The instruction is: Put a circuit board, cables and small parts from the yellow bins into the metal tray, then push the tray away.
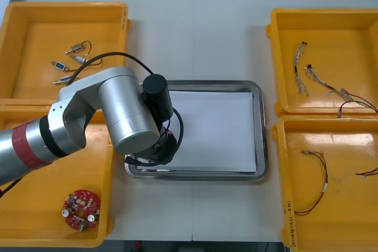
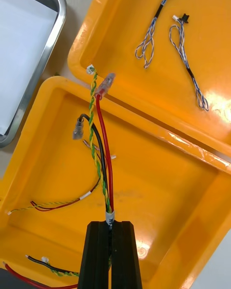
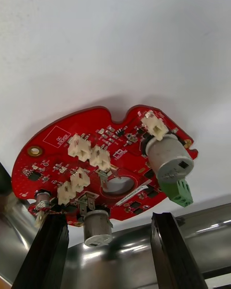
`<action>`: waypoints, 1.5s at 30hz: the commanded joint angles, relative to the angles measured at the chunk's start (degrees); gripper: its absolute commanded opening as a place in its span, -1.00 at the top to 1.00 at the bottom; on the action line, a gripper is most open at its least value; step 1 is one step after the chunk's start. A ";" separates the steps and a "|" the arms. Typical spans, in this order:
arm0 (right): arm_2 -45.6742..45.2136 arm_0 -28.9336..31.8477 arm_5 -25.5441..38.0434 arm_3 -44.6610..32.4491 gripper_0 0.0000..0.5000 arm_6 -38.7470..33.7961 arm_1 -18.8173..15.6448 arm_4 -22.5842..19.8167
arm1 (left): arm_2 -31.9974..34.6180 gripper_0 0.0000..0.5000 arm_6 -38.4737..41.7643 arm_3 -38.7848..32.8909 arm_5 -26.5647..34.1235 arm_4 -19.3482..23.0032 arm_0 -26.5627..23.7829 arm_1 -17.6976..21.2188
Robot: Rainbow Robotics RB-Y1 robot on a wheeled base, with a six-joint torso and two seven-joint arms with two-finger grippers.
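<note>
A round red circuit board (image 3: pixel 106 173) lies on the white inside of the metal tray (image 1: pixel 260 146), close to its near left corner. My left gripper (image 3: pixel 108 221) hovers over it, open, its fingers (image 3: pixel 43 250) at the board's near edge, one on each side. In the front view the left arm (image 1: pixel 124 116) covers that corner. My right gripper (image 2: pixel 110 224) is shut on a red and yellow cable (image 2: pixel 103 139), bundled with a black wire, hanging above the right near bin (image 2: pixel 159 173).
A second red board (image 1: pixel 81 209) sits in the left near bin (image 1: pixel 35 216). Small metal parts (image 1: pixel 74 57) lie in the left far bin (image 1: pixel 35 22). Blue and white cables (image 1: pixel 301 69) are in the right far bin (image 1: pixel 336 22). More cables (image 1: pixel 319 175) lie in the right near bin.
</note>
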 commanded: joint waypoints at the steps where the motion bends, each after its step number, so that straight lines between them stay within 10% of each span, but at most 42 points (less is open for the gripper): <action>1: 3.80 -4.08 0.19 -1.27 1.00 3.01 -2.08 -0.23 | 3.25 -1.00 1.33 -4.96 3.46 1.29 -2.39 0.06; 14: 14.44 -12.43 0.19 -1.27 1.00 3.45 -1.99 0.30 | 19.24 -1.00 1.33 -13.31 18.22 6.48 -2.39 0.50; 27: 34.56 -23.86 0.19 -3.21 1.00 8.81 -1.11 5.22 | 36.21 -1.00 -0.17 -12.08 18.53 8.50 -2.04 2.35; 45: 46.25 -27.90 0.19 6.11 1.00 26.66 13.48 18.66 | 48.42 -1.00 -3.16 3.12 18.53 1.47 -1.60 7.89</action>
